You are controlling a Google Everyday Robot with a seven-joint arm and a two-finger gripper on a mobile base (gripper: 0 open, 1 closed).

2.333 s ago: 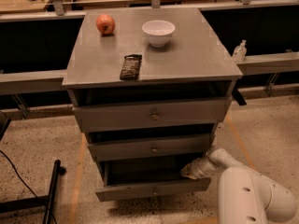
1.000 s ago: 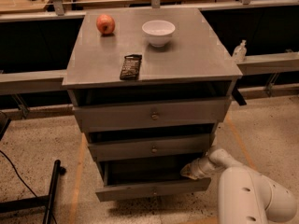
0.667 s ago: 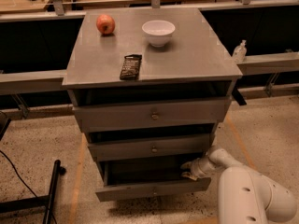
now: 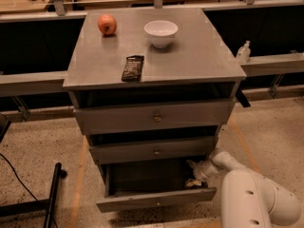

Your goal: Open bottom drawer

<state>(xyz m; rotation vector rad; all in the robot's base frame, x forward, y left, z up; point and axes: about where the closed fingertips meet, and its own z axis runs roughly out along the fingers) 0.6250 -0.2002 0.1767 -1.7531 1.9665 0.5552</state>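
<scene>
The grey cabinet (image 4: 156, 61) has three drawer fronts, each with a small round knob. The bottom drawer (image 4: 156, 199) stands pulled out, and its dark inside shows from above. My gripper (image 4: 194, 174) reaches in from the white arm (image 4: 251, 201) at the lower right. It sits at the right end of the bottom drawer's opening, just behind the drawer front. The top drawer (image 4: 154, 117) and the middle drawer (image 4: 154, 151) each stand out a little.
On the cabinet top lie a red apple (image 4: 107, 24), a white bowl (image 4: 161, 33) and a dark snack packet (image 4: 132, 68). A clear bottle (image 4: 242, 52) stands on a rail at the right. A black stand (image 4: 50, 201) lies on the floor at the left.
</scene>
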